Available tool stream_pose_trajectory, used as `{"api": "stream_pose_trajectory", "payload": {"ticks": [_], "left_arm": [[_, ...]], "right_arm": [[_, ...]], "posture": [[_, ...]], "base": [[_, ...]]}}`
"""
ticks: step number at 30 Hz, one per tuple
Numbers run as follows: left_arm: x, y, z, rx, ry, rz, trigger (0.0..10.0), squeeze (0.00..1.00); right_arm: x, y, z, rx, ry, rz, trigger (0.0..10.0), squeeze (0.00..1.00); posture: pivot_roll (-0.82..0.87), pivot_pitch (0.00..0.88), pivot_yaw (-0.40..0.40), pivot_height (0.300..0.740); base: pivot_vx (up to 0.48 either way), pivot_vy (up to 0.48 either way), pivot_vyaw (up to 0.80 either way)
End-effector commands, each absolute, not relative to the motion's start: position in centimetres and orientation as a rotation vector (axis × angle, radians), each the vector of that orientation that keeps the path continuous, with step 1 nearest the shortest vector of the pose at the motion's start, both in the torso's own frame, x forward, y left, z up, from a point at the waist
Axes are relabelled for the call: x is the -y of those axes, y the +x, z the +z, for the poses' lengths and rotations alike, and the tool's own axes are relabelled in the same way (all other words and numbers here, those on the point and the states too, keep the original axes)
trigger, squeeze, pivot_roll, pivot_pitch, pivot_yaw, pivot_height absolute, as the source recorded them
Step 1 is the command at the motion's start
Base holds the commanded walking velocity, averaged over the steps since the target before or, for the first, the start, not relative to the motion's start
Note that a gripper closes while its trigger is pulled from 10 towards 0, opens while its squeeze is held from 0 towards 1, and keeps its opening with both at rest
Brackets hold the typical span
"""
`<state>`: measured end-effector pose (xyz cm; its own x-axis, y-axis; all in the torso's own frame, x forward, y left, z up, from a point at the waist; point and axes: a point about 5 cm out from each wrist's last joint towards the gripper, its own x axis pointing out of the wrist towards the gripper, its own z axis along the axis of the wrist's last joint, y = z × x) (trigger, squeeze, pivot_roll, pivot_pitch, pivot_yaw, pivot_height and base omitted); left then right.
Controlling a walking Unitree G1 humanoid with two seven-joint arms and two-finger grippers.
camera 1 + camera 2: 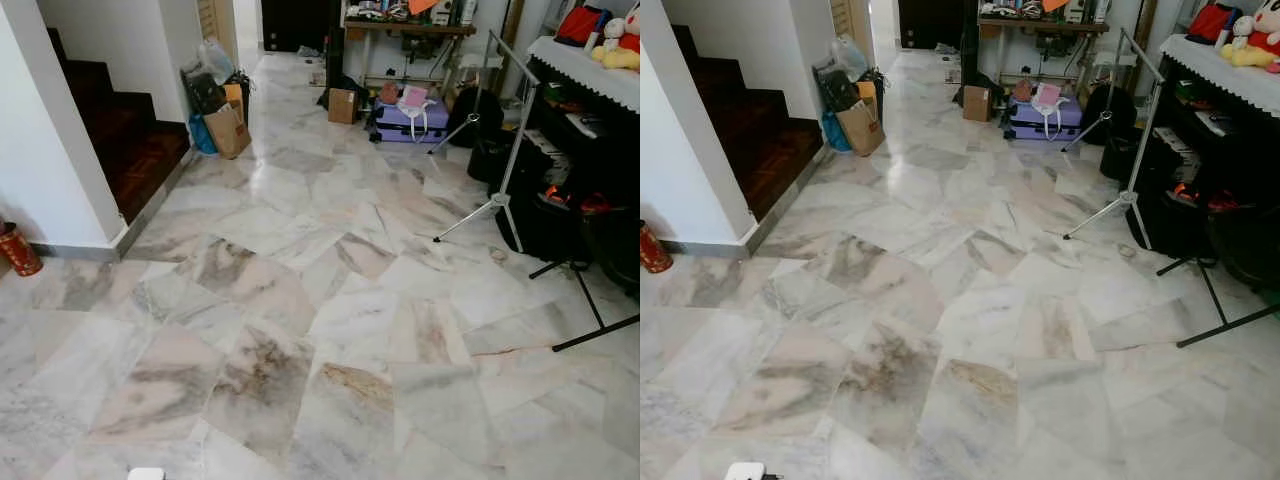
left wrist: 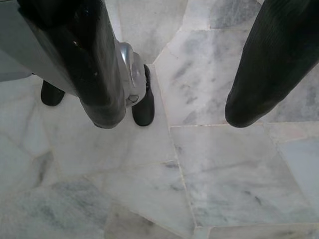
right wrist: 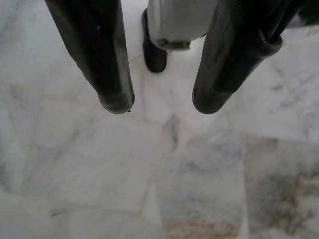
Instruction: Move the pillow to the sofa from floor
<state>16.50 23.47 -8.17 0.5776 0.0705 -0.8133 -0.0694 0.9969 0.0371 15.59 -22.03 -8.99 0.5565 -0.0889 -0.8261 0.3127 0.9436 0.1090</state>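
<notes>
Hanging idle: left gripper (image 2: 174,112) parted | right gripper (image 3: 162,102) parted | marble floor (image 1: 300,300)

Pretty much wall-to-wall marble floor (image 1: 970,300) here, pale tiles with grey and brown veining, and no claw anywhere to place stuff against, so I'm going by the picture itself. Far left has a dark wooden staircase (image 1: 750,130) with a red tin (image 1: 652,248) by the wall and a brown paper bag (image 1: 862,127) further back. At the back sits a purple suitcase (image 1: 1040,117), and a silver tripod stand (image 1: 1125,150) is on the right by a black shelf unit (image 1: 1210,140) with stuffed toys (image 1: 1255,45) on top.
</notes>
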Motion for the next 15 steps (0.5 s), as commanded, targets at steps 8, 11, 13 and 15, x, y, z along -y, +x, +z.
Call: {"api": "stream_pose_trajectory", "payload": {"ticks": [8, 11, 13, 15], "left_arm": [[-24.1, 15.4, -8.5, -0.984, 0.001, 0.101, 10.0, 0.0], [-24.3, 15.2, -8.5, -0.994, 0.016, 0.089, 10.0, 0.0], [-24.4, 15.1, -8.5, -0.997, 0.018, 0.092, 10.0, 0.0], [-24.5, 15.0, -8.5, -1.0, 0.021, 0.093, 10.0, 0.0]], "right_arm": [[21.5, 15.8, -9.0, -0.968, 0.23, -0.216, 10.0, 0.0], [21.4, 15.8, -9.0, -0.959, 0.224, -0.226, 10.0, 0.0], [21.3, 15.6, -9.1, -0.967, 0.228, -0.221, 10.0, 0.0], [21.2, 15.6, -9.2, -0.973, 0.225, -0.213, 10.0, 0.0]], "posture": [[0.04, 0.027, -0.018, 0.74], [0.04, 0.027, -0.012, 0.74], [0.03, 0.03, -0.008, 0.74], [0.03, 0.03, -0.007, 0.74]], "base": [[0.0, 0.0, 0.0], [0.0, 0.0, 0.49], [0.0, 0.0, 0.8], [0.0, 0.0, 0.8]]}}
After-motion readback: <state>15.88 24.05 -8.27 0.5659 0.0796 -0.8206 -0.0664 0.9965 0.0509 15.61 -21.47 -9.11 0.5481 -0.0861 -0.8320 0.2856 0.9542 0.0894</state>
